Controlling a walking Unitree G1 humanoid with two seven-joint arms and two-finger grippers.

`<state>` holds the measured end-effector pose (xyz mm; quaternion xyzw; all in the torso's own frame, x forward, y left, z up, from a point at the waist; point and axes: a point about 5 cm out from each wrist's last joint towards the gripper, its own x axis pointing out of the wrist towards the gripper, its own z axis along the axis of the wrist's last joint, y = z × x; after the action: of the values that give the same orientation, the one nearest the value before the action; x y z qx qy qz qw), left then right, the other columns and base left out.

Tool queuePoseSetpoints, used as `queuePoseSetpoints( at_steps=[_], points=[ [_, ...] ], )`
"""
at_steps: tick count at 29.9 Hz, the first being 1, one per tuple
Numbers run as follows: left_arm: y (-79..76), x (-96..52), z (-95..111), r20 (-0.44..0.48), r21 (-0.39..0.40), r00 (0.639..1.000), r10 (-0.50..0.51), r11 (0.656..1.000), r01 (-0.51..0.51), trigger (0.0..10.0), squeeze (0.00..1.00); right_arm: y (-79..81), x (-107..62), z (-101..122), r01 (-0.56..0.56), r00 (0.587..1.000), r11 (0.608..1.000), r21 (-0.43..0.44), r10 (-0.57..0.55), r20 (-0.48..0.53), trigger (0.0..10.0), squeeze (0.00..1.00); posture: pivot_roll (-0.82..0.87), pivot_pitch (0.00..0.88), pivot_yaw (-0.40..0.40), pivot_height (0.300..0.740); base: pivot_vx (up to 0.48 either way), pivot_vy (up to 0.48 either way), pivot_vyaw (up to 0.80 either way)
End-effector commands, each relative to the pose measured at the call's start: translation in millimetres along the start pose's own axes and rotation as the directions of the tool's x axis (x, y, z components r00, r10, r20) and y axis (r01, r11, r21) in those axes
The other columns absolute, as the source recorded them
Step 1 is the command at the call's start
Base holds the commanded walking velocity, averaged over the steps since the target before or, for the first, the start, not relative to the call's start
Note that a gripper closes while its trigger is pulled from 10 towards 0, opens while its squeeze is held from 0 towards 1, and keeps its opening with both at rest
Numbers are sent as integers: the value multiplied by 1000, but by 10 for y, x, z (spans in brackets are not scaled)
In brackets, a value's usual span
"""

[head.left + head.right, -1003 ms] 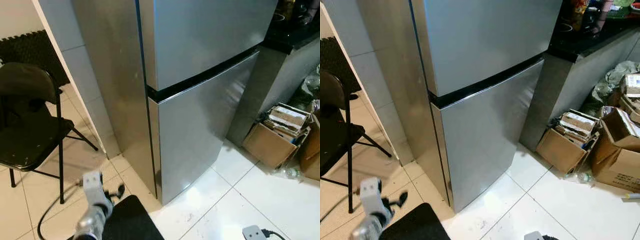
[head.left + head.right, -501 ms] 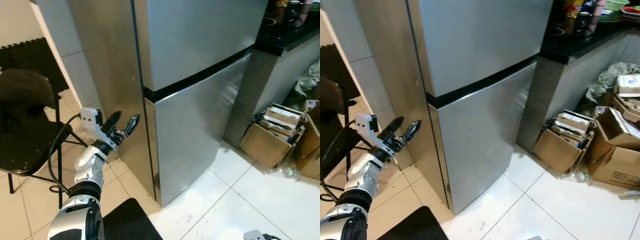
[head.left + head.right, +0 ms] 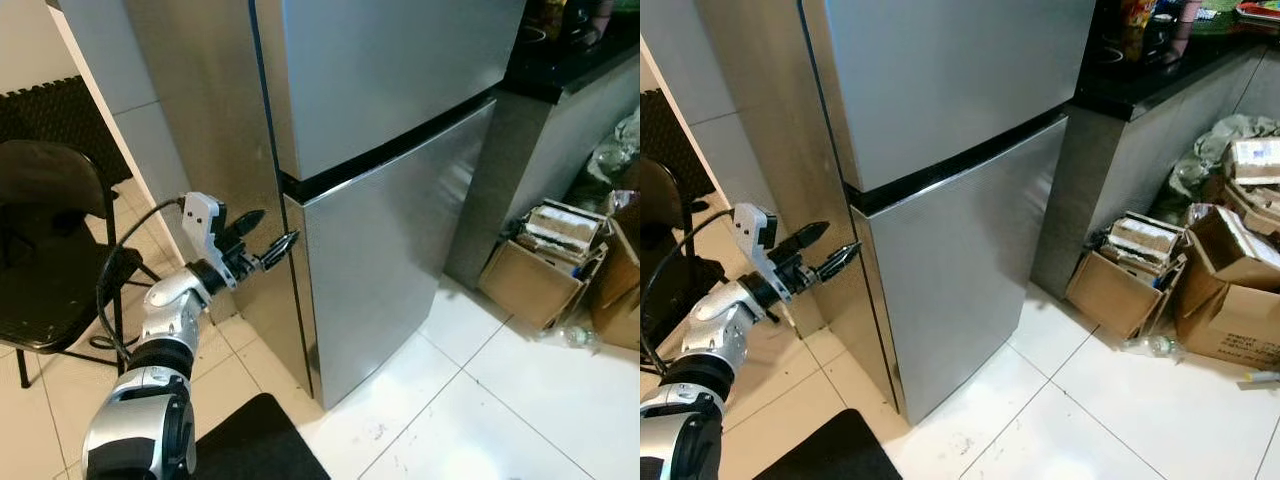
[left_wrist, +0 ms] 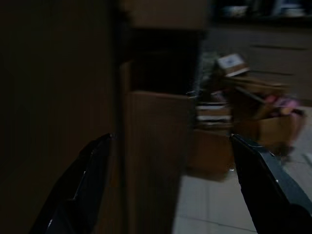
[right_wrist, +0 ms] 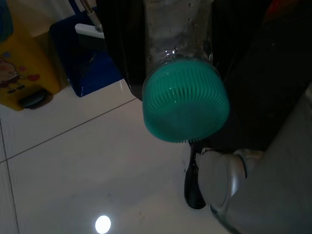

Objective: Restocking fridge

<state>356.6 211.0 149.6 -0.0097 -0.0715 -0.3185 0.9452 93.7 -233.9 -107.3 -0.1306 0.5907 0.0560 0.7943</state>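
While raised, left arm's fingers (image 3: 283, 244) (spread) at fridge (image 3: 380, 150) edge

White tiled floor (image 3: 1060, 400) carries a steel fridge (image 3: 940, 200) at centre, both doors closed. To its left stands a black folding chair (image 3: 50, 250); to its right, against a dark-topped counter (image 3: 1160, 80), sit open cardboard boxes (image 3: 1180, 290). A black mat (image 3: 260, 445) lies near.

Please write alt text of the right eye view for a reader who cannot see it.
The left gripper, jaws open, reaches toward the left edge of a closed silver fridge. Open cardboard boxes sit on the white tiled floor to its right.
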Motion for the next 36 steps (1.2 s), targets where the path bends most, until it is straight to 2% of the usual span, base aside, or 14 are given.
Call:
queuePoseSetpoints(
  at_steps=[1, 9, 10, 13, 18, 30, 34, 36],
  points=[
    [61, -17, 40, -16, 31, 999, 28, 999, -27, 10000, 0, 7, -6, -51, 0, 1000, 1000, -11, 0, -7, 10000, 0, -107, 90, 15, 740, 0, 0, 0],
    [-44, 84, -15, -10, -56, 999, -42, 998, 41, 10000, 0, 13, -32, -203, -1, 1000, 1000, -17, 1, -21, 10000, 0, -150, 182, 26, 740, 0, 0, 0],
    [-94, 128, -17, -4, -77, 996, -88, 993, 87, 10000, 0, -11, -42, -235, 3, 1000, 1000, -16, -3, -22, 10000, 0, -159, 203, 27, 740, 0, 0, 0],
    [-146, 179, -15, -1, -87, 992, -127, 988, 127, 10000, 0, -40, -53, -266, 9, 1000, 1000, -14, -9, -24, 10000, 0, -169, 224, 28, 740, 0, 0, 0],
    [-216, 289, 13, -11, -69, 986, -166, 984, 164, 10000, 0, -84, -72, -318, 23, 999, 1000, -5, -23, -26, 10000, 0, -184, 251, 37, 740, 0, 0, 0],
    [-248, 408, 109, 9, -26, 986, -165, 986, 166, 10000, 0, -86, -75, -319, 28, 1000, 1000, 2, -28, -14, 10000, 0, -195, 248, 36, 740, 0, 0, 0],
    [-199, 507, 318, 69, 36, 990, -126, 992, 123, 10000, 0, -116, -82, -323, 35, 999, 999, 1, -35, -10, 10000, 0, -198, 248, 37, 740, 0, 0, 0],
    [-188, 515, 343, 75, 38, 990, -121, 992, 118, 10000, 0, -120, -83, -325, 37, 999, 999, 1, -37, -11, 10000, 0, -198, 248, 37, 740, 0, 0, 0]
  ],
)
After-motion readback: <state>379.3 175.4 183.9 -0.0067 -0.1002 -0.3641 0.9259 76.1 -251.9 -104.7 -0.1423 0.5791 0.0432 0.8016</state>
